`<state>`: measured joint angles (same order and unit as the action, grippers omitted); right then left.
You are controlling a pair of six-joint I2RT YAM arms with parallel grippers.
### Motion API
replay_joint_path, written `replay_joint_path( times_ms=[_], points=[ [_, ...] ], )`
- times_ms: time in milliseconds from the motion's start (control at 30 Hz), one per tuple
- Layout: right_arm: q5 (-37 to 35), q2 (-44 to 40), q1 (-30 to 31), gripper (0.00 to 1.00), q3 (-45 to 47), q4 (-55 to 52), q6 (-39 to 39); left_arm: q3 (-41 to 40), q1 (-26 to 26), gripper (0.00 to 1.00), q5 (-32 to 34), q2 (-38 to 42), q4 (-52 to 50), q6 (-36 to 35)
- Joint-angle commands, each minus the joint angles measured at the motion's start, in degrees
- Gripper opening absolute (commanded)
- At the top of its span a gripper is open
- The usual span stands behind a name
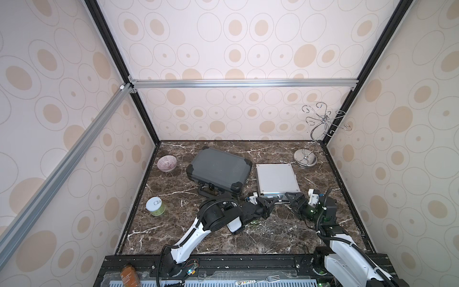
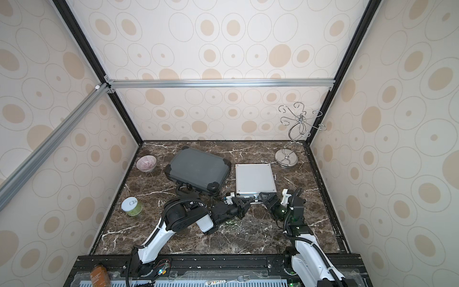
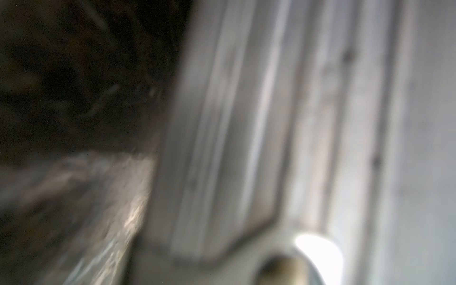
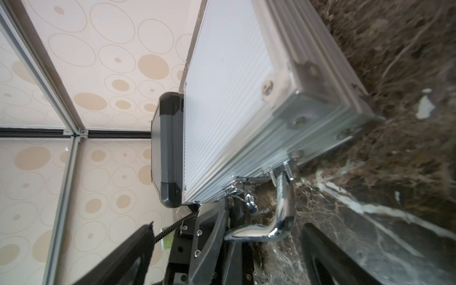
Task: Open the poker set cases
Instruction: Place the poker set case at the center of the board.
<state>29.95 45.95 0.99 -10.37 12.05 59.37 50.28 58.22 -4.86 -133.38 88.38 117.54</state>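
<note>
Both grippers at the silver case's handle edge; both cases lie flat on the table, lids down.

Left gripper (image 1: 267, 200) nearly closed at the front edge of the silver case (image 1: 275, 177), by a chrome latch (image 4: 248, 198); it most likely pinches something there. Right gripper (image 1: 293, 197) spread wide just off that edge, with the chrome handle (image 4: 283, 212) in front of it. Silver case near square, handle side facing the robot. Grey case (image 1: 218, 169) to its left, apart, long axis across the marble table (image 1: 173, 231), skewed, right end nearer the robot. Left wrist view blurred: pale ribbed metal, dark marble at the left.
</note>
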Motion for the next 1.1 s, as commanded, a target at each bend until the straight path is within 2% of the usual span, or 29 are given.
replay_joint_path(
  times_ms=[0,67,100,300,433,800,1067],
  points=[
    [-1.0,-0.6,-0.2,0.95,-3.1,-4.9,-6.2,-0.7,-0.4,0.00,0.9,-0.4,6.6,5.0],
    [-1.4,-0.9,-0.2,0.95,-3.6,-6.7,-7.9,-1.1,-0.4,0.01,0.7,-0.6,6.7,5.1],
    [-1.4,-1.0,-0.2,0.95,-3.7,-7.0,-8.4,-1.2,-0.4,0.05,0.6,-0.7,6.9,5.1],
    [-2.9,-1.9,-0.3,0.94,-5.5,-12.5,-13.4,-2.5,-0.2,0.38,0.6,-0.1,7.1,5.5],
    [-3.7,-1.8,-0.3,0.94,-6.0,-14.0,-15.3,-3.1,0.1,0.66,0.2,0.8,6.5,5.4],
    [-0.9,2.2,-0.2,0.93,-6.4,-12.3,-17.6,-5.8,1.0,0.70,1.0,1.8,8.2,5.8],
    [0.4,3.0,0.0,0.91,-6.5,-11.7,-18.3,-10.1,1.5,0.75,1.3,6.3,7.7,4.1]
  ],
)
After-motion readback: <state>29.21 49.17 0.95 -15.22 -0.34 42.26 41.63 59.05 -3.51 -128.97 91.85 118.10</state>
